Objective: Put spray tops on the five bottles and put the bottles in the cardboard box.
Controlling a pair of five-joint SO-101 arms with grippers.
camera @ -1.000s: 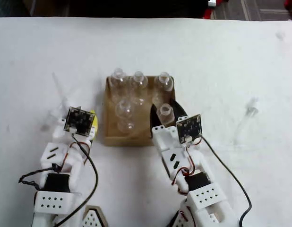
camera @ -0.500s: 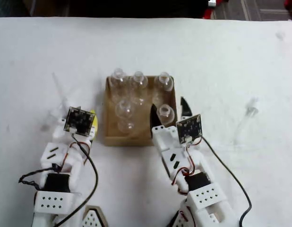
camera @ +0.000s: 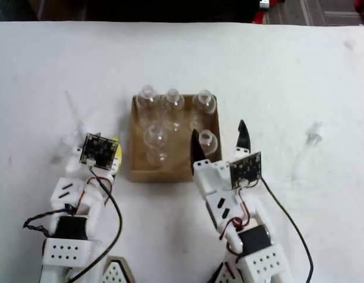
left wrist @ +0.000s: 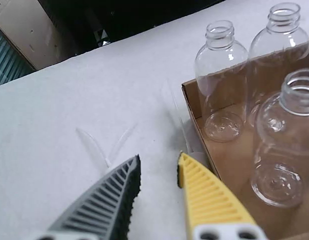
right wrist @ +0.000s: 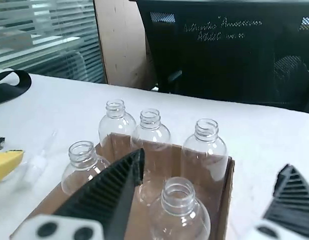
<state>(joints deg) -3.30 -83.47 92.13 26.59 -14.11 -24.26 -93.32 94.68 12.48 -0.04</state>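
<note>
"What sort of place was this?"
"An office or workroom, it seemed. A black mesh desk chair (right wrist: pixel 229 55) stood behind the white-covered table (right wrist: pixel 274 135)."
"Anything else?"
"Slatted window blinds (right wrist: pixel 44 30) hung to one side, next to a pale wooden panel (right wrist: pixel 122 45)."

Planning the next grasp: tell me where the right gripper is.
High view: the right gripper is open at the box's near right corner, a bottle between its fingers.
</note>
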